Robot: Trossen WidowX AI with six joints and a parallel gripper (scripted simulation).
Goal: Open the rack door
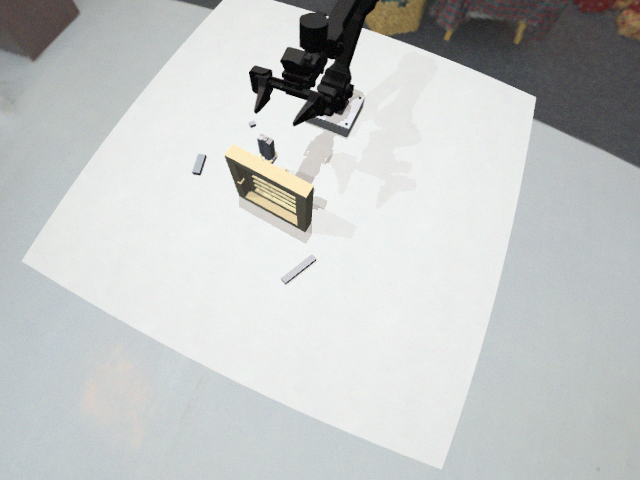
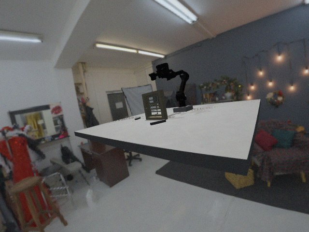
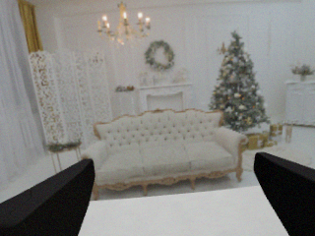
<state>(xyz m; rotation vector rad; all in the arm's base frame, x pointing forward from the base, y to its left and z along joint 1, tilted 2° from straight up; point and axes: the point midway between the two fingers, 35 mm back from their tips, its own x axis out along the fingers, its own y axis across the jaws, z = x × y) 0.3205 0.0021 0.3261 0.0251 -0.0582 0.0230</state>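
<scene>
Tan along the top edge, dark down the posts, with pale horizontal slats: rack frame (image 1: 271, 170) (image 2: 163, 105), on the table (image 1: 387, 310) (image 2: 199, 129). Below claw (image 1: 275, 117) (image 2: 151, 76) (image 3: 175, 164), well apart from it. Claw wide open, with nothing between fingertips. Frame upright, taller than wide; top edge slanting upper left to lower right in top view. Handle and door angle: cannot tell.
</scene>
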